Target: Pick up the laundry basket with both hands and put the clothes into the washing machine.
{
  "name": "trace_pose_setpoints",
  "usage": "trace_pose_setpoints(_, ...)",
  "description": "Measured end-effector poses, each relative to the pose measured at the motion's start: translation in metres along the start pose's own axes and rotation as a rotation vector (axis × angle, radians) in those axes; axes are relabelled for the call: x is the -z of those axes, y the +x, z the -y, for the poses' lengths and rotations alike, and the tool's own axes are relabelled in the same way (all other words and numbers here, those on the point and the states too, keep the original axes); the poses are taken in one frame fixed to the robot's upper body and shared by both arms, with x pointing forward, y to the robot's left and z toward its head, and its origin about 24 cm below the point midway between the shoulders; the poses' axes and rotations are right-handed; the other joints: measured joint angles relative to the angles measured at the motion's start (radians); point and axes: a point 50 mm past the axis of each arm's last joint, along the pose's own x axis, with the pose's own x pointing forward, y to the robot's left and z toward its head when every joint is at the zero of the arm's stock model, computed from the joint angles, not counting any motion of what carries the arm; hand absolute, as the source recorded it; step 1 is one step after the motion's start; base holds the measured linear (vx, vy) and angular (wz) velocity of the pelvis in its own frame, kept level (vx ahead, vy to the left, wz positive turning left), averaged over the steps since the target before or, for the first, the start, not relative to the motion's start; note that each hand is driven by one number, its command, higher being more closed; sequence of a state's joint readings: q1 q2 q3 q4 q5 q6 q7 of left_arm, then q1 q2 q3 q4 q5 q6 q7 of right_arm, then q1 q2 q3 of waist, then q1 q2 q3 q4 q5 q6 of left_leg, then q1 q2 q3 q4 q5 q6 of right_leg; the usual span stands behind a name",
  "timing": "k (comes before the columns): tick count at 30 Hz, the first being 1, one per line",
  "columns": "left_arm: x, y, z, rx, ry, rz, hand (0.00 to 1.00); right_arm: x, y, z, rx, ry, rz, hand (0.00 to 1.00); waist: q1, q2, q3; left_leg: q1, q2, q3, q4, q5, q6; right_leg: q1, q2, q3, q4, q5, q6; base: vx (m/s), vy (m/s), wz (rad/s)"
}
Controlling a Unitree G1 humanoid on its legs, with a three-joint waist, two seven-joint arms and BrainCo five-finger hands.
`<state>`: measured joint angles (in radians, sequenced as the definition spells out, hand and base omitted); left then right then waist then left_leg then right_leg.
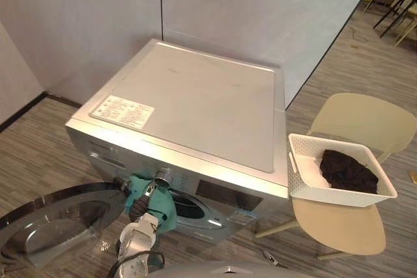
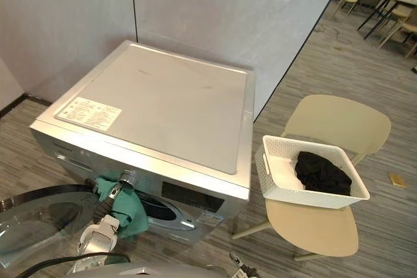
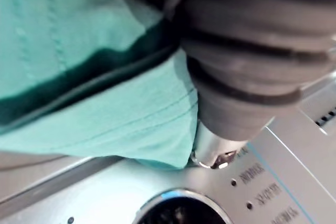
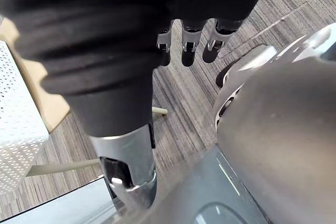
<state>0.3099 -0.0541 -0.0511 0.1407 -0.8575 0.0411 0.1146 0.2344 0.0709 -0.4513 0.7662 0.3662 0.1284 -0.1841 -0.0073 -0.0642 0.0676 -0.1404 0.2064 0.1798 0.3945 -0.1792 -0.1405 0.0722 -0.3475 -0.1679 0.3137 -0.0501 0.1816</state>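
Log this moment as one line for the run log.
stage: loading | left hand: at teal garment by washing machine opening, door open | right hand: empty | basket: on chair, dark garment inside

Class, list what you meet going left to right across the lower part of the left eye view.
Open washing machine door → teal cloth → drum opening → white laundry basket holding dark clothes.

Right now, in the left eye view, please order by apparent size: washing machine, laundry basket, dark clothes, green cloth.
1. washing machine
2. laundry basket
3. dark clothes and green cloth: about alike, unranked.
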Motion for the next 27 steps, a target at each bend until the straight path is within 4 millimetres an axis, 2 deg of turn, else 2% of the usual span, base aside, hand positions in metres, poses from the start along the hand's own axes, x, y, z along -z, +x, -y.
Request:
trace_pose_setpoints(2,0.001,0.000,0.001,0.013,0.008,-0.005,1.00,0.001,0.000,-0.001,-0.006,-0.009,-0.004,0.00,0.005,0.013,-0.001,0.005,-0.013,0.039,0.003,-0.021,0.010,-0.040,-0.025,0.036,0.029,0.014,-0.020,-0.16,0.178,-0.52)
trace_pose_setpoints(4,0.001,0.000,0.002,0.019,0.030,-0.001,1.00,-0.003,0.000,-0.006,-0.026,-0.013,0.012,0.00,0.008,0.033,0.004,0.015,0.000,0.086,-0.018,-0.021,0.012,-0.132,-0.020,0.044,0.115,0.036,-0.084,-0.12,0.140,-0.64)
trace_pose_setpoints(5,0.001,0.000,0.001,0.014,0.034,-0.001,1.00,-0.005,0.000,-0.006,-0.028,-0.015,0.020,0.00,0.008,0.034,0.006,0.022,0.008,0.098,-0.026,-0.017,0.012,-0.154,-0.009,0.043,0.150,0.018,-0.086,-0.08,0.022,-0.52)
trace_pose_setpoints(7,0.004,0.000,-0.006,-0.012,0.039,-0.014,1.00,-0.004,0.000,-0.012,-0.048,-0.039,0.025,0.00,-0.004,0.023,0.012,0.031,0.031,0.092,-0.052,0.009,0.002,-0.181,0.075,0.011,0.221,-0.109,-0.059,-0.06,-0.113,-0.26)
trace_pose_setpoints(8,0.008,-0.001,-0.006,-0.010,0.041,-0.029,1.00,-0.003,-0.001,-0.013,-0.054,-0.048,0.024,0.00,0.000,0.016,0.014,0.031,0.032,0.093,-0.055,0.018,-0.006,-0.172,0.085,-0.011,0.198,-0.149,-0.054,-0.03,-0.165,-0.23)
trace_pose_setpoints(9,0.011,-0.002,-0.004,0.001,0.046,-0.042,1.00,-0.003,-0.001,-0.015,-0.062,-0.055,0.024,0.00,0.006,0.013,0.016,0.016,0.035,0.093,-0.045,0.024,-0.013,-0.161,0.094,-0.007,0.163,-0.180,-0.032,-0.03,-0.178,-0.03)
trace_pose_setpoints(10,0.014,0.000,0.006,0.041,0.049,-0.059,1.00,-0.011,-0.001,-0.019,-0.077,-0.050,0.055,0.00,-0.001,0.017,0.042,-0.029,0.052,0.060,-0.011,0.037,-0.007,-0.161,0.105,-0.046,0.150,-0.219,-0.023,-0.04,-0.180,0.19)
trace_pose_setpoints(12,0.016,0.002,0.023,0.114,0.059,-0.069,1.00,-0.025,-0.001,-0.024,-0.092,-0.051,0.108,0.00,-0.002,0.037,0.102,-0.082,0.065,0.016,0.050,0.041,-0.006,-0.202,0.111,-0.065,0.224,-0.243,-0.036,-0.10,-0.160,0.39)
trace_pose_setpoints(13,0.014,0.003,0.034,0.161,0.060,-0.059,1.00,-0.038,0.000,-0.031,-0.111,-0.055,0.146,0.00,0.000,0.053,0.134,-0.164,0.081,-0.006,0.132,0.030,-0.004,-0.286,0.109,-0.057,0.330,-0.260,-0.054,-0.21,-0.133,0.28)
trace_pose_setpoints(15,0.003,0.003,0.041,0.187,0.051,-0.016,1.00,-0.055,-0.002,-0.047,-0.157,-0.054,0.200,0.00,0.008,0.053,0.181,-0.263,0.091,-0.020,0.245,-0.010,-0.008,-0.384,0.095,-0.030,0.463,-0.337,-0.051,-0.22,-0.081,0.15)
trace_pose_setpoints(17,-0.006,0.007,0.050,0.213,0.035,0.017,1.00,-0.075,-0.009,-0.067,-0.215,-0.055,0.274,0.00,0.009,0.037,0.258,-0.396,0.095,-0.079,0.396,-0.063,-0.007,-0.492,0.072,-0.022,0.628,-0.420,-0.055,-0.22,-0.059,0.24)
trace_pose_setpoints(19,-0.007,0.009,0.054,0.214,0.037,0.021,1.00,-0.087,-0.015,-0.077,-0.246,-0.039,0.323,0.00,0.011,0.028,0.295,-0.498,0.095,-0.110,0.484,-0.084,-0.010,-0.577,0.060,-0.015,0.723,-0.463,-0.055,-0.20,-0.013,0.23)
trace_pose_setpoints(21,-0.008,0.011,0.056,0.213,0.038,0.022,1.00,-0.099,-0.021,-0.086,-0.278,-0.027,0.369,0.00,0.021,0.022,0.325,-0.575,0.100,-0.121,0.542,-0.095,-0.008,-0.655,0.057,0.003,0.785,-0.481,-0.056,-0.15,0.019,-0.02)
trace_pose_setpoints(24,-0.009,0.017,0.057,0.178,0.033,0.017,1.00,-0.114,-0.029,-0.097,-0.305,0.023,0.425,0.00,0.029,0.021,0.346,-0.676,0.104,-0.127,0.603,-0.104,-0.003,-0.762,0.058,0.030,0.837,-0.483,-0.053,-0.08,0.043,-0.15)
trace_pose_setpoints(27,-0.022,0.025,0.067,0.178,0.014,0.066,1.00,-0.124,-0.037,-0.102,-0.331,0.048,0.479,0.00,0.034,0.020,0.368,-0.754,0.123,-0.130,0.658,-0.119,0.004,-0.839,0.071,0.050,0.865,-0.477,-0.049,-0.03,0.046,-0.20)
